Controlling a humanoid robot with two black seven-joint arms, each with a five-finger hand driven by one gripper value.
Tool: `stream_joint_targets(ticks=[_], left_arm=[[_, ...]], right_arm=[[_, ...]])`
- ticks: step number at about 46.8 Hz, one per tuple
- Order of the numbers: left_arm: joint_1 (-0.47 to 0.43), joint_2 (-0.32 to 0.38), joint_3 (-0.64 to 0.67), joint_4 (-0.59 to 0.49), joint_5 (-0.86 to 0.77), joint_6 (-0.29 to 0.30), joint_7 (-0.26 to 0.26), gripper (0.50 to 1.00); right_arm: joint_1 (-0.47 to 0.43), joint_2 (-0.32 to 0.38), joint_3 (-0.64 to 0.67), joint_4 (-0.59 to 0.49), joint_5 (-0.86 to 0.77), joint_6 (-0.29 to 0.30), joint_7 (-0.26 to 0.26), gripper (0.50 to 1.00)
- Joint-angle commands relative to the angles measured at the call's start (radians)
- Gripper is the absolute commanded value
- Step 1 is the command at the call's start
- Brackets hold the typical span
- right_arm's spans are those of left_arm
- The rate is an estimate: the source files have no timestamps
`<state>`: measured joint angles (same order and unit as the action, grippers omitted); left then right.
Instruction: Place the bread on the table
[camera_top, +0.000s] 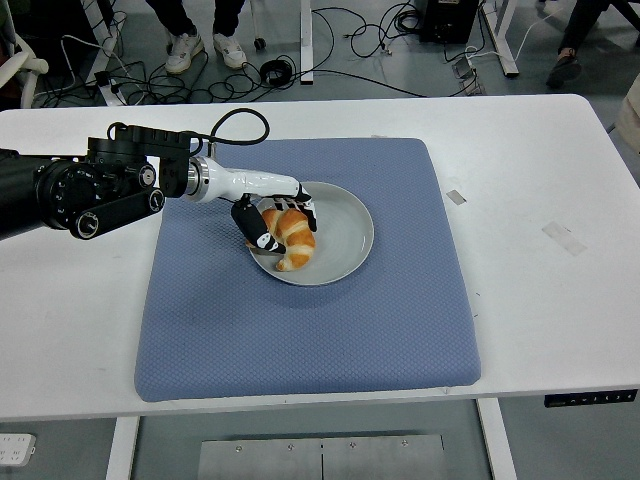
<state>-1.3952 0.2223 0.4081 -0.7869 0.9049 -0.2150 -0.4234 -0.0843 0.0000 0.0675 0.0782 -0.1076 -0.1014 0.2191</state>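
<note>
Left hand (272, 215) is curled around the bread (290, 235), with its thumb on one side and its fingers (300, 208) over the top. Right under the hand, the bread lies in a gray plate (345, 230). Nothing else is in the plate. Under that is a blue mat (330, 320) on the white table (540, 180). No words can be read.

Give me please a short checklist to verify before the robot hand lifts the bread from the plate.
1. Left robot hand closed around the golden-brown croissant: ok, fingers wrap it.
2. Grip firm enough: cannot tell.
3. Croissant on the round grey plate, not lifted: ok.
4. Plate fully on the blue padded mat: ok.
5. Free mat beside the plate for placing: ok.
6. Right arm out of the way: ok, not in view.
</note>
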Motion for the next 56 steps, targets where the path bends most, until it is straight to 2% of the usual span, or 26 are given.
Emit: stream_joint_targets(ticks=[1, 4, 23, 44, 56], left_arm=[[-0.004, 0.005, -0.002, 0.000, 0.000, -0.001, 0.000, 0.589], [-0.008, 0.006, -0.003, 0.000, 0.000, -0.001, 0.000, 0.577], [-0.056, 0.038, -0.018, 0.020, -0.038, 0.000, -0.001, 0.583], [-0.016, 0.060, -0.041, 0.236, -0.129, 0.000, -0.003, 0.593], [0.039, 0.071, -0.041, 0.278, -0.130, 0.003, -0.003, 0.608]], right_arm=[[0.000, 0.000, 0.000, 0.000, 0.000, 0.000, 0.000, 1.000], [0.000, 0.000, -0.002, 0.000, 0.000, 0.000, 0.000, 1.000], [0.000, 0.000, 0.000, 0.000, 0.000, 0.000, 0.000, 1.000], [0.000, 0.000, 0.000, 0.000, 0.000, 0.000, 0.000, 1.000], [0.000, 0.000, 0.000, 0.000, 0.000, 0.000, 0.000, 1.000]])
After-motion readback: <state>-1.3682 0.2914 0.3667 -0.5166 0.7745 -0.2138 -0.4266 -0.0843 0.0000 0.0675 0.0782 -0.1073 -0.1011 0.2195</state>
